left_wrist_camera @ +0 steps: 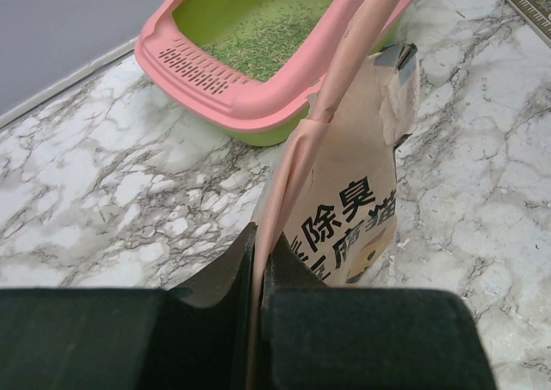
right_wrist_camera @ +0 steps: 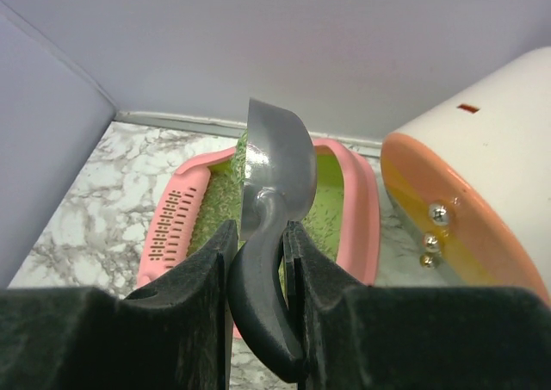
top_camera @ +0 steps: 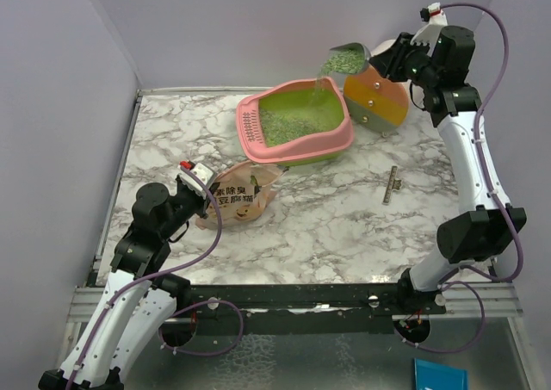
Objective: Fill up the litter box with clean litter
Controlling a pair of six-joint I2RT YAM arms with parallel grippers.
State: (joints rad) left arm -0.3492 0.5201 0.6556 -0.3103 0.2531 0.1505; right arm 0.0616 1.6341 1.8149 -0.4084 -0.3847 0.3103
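Overhead, the right arm is stretching high, the right gripper (right_wrist_camera: 258, 235) clamping the grey scoop (top_camera: 349, 57) by its handle and tipping clean litter (top_camera: 291, 121) into the litter box (top_camera: 297, 154). The left arm is crouching low, the left gripper (left_wrist_camera: 258, 250) pinching shut on the tan pouch (left_wrist_camera: 344, 201) just beside the box.

This looks like a robot test lab. Plain pale walls (top_camera: 60, 80) box in a marble-look table (top_camera: 344, 235). Along the bottom of the frame, a left robot arm (top_camera: 142, 235) and a right robot arm (top_camera: 469, 166) are bolted to a metal rail (top_camera: 293, 297).
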